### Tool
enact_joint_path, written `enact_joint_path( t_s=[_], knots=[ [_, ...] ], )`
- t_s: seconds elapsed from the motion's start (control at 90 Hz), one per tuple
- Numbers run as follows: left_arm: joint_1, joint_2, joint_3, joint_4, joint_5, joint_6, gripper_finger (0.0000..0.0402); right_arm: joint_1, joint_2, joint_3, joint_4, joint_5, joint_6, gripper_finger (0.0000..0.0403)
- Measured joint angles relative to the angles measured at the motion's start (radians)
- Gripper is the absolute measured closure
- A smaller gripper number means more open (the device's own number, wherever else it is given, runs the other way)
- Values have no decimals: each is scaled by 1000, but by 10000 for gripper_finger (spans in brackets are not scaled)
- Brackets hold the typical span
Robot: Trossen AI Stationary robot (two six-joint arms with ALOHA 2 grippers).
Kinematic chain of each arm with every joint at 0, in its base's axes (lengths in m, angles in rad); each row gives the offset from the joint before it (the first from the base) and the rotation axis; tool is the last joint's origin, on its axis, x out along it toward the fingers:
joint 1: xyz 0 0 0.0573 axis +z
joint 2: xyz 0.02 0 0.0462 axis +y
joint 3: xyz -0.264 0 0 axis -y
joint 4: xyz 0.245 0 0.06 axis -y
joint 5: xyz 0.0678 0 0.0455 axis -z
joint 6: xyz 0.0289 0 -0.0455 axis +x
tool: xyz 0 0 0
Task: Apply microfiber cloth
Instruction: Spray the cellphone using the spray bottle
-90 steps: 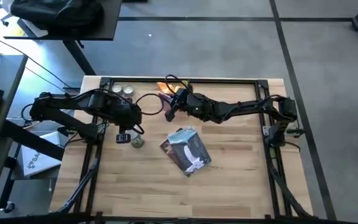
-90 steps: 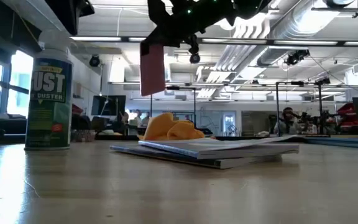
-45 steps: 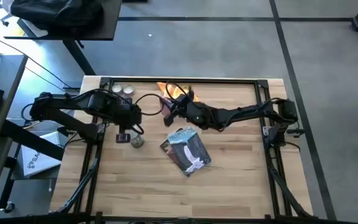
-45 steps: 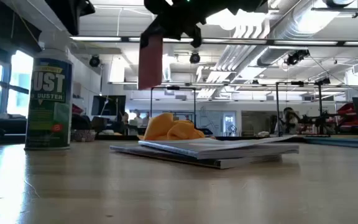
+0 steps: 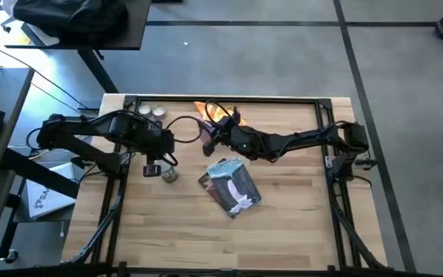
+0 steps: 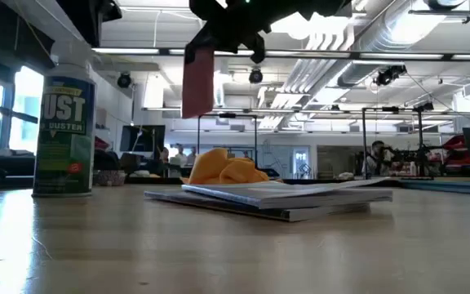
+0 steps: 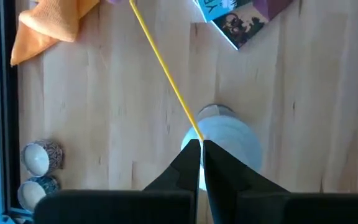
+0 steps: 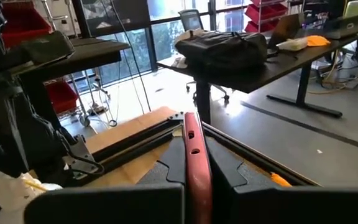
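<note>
The orange-yellow microfiber cloth [image 5: 218, 112] lies bunched on the table near the far edge, also in the low view [image 6: 222, 167] and the left wrist view [image 7: 47, 25]. Just on its near side my right gripper [image 5: 208, 137] is shut on a flat dark-red slab [image 6: 197, 82], high above the table. My left gripper [image 7: 199, 144] is shut right over the top of a duster can [image 6: 65, 129], where a thin yellow straw [image 7: 160, 62] ends at its fingertips. My right gripper pinches the slab between its two fingers, one on each flat face [image 8: 195, 163]. The fingers come about level from the table's right. The slab stands on edge, its faces upright, and hangs clear of the table. My left gripper: whether its shut fingertips [image 7: 192, 155] hold the straw's end, I cannot tell.
A blue-grey printed packet [image 5: 231, 186] lies flat at the table's middle, between the cloth and the near edge. Two small round tins [image 5: 151, 112] stand at the far left. A black cable [image 5: 183, 123] loops between the arms. A dark frame [image 5: 283, 100] borders the tabletop.
My right gripper has gone a little up and toward the table's near edge with the slab, uncovering more of the cloth in the high view. It has stayed still for the last half second. The cloth has not moved.
</note>
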Motion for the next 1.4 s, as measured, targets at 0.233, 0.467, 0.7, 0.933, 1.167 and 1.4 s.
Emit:
enact_joint_path(
  t_s=[0.233,0.467,0.7,0.933,1.167,1.4],
  knots=[
    [0,0,-11,15,4,15,401,0,0,0,0,0,2,402],
    [0,-4,-60,42,-3,17,401,0,0,0,-3,-3,0,402],
    [0,-6,-63,44,-1,17,401,0,0,0,12,-3,4,402],
    [0,-5,-63,43,1,17,401,8,16,0,2,-3,67,402],
    [0,-4,-64,40,2,17,402,43,84,0,-28,-12,141,402],
    [0,-4,-65,38,2,17,402,51,125,0,8,39,138,402]
  ],
)
